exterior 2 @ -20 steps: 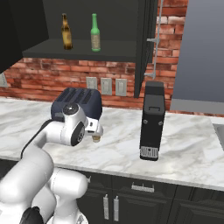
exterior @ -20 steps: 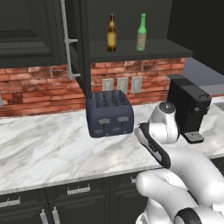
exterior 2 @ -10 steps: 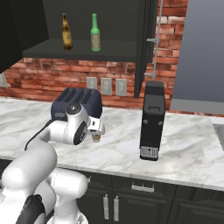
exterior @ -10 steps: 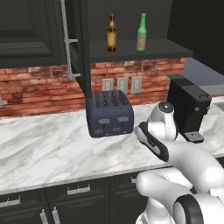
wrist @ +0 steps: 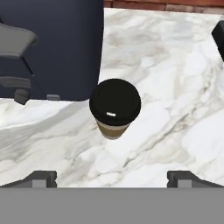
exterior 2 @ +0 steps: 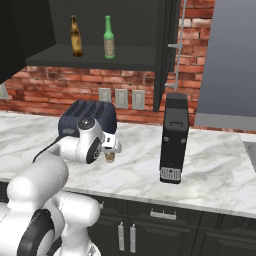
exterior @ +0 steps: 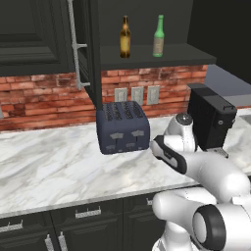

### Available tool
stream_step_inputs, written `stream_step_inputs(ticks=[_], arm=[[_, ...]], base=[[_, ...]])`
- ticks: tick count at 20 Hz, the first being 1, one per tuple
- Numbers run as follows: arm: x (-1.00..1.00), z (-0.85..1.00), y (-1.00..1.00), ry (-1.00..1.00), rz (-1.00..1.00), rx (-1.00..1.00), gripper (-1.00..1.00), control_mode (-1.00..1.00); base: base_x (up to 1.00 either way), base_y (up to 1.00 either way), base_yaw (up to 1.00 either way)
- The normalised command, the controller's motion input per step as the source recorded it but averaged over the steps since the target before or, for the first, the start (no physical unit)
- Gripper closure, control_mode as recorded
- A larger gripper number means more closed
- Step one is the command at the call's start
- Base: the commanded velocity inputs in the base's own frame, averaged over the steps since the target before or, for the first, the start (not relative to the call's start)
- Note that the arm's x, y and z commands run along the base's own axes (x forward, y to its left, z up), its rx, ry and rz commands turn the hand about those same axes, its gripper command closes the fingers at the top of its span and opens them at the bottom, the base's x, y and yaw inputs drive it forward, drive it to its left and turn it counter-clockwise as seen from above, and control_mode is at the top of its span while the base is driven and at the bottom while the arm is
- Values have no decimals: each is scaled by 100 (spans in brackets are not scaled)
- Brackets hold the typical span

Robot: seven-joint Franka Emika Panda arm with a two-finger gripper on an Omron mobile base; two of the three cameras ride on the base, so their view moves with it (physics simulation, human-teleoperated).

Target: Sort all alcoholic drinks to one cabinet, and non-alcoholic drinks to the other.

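Observation:
A tan paper coffee cup [wrist: 114, 108] with a dark lid stands upright on the marble counter, just in front of the toaster's corner. My gripper [wrist: 113, 178] hangs open above it, one fingertip [wrist: 41, 177] to each side of the cup and nothing between them. From the right base view the hand [exterior 2: 111, 146] sits right over the cup [exterior 2: 109, 157]. On the shelf of the open upper cabinet stand an amber-brown bottle [exterior: 125, 37] and a green bottle [exterior: 158, 37], side by side; the amber bottle [exterior 2: 76, 36] and green bottle [exterior 2: 108, 37] also show from the right.
A dark blue toaster [exterior: 122, 128] stands close behind the cup. A black coffee machine [exterior 2: 173, 137] rises to the right of the arm. The cabinet's open door [exterior: 81, 49] juts out over the counter. A brick wall with outlets [exterior: 137, 95] closes the back.
The arm has shifted only slightly over the cup. The jaws have stayed wide. The cup and both bottles stand where they were.

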Motion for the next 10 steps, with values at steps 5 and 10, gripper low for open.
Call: stream_step_inputs(ticks=[5,10], arm=[[12,-9,0,0,0,0,-100,-100],[13,-8,0,0,0,0,-100,-100]], base=[[0,0,0],[0,0,0]])
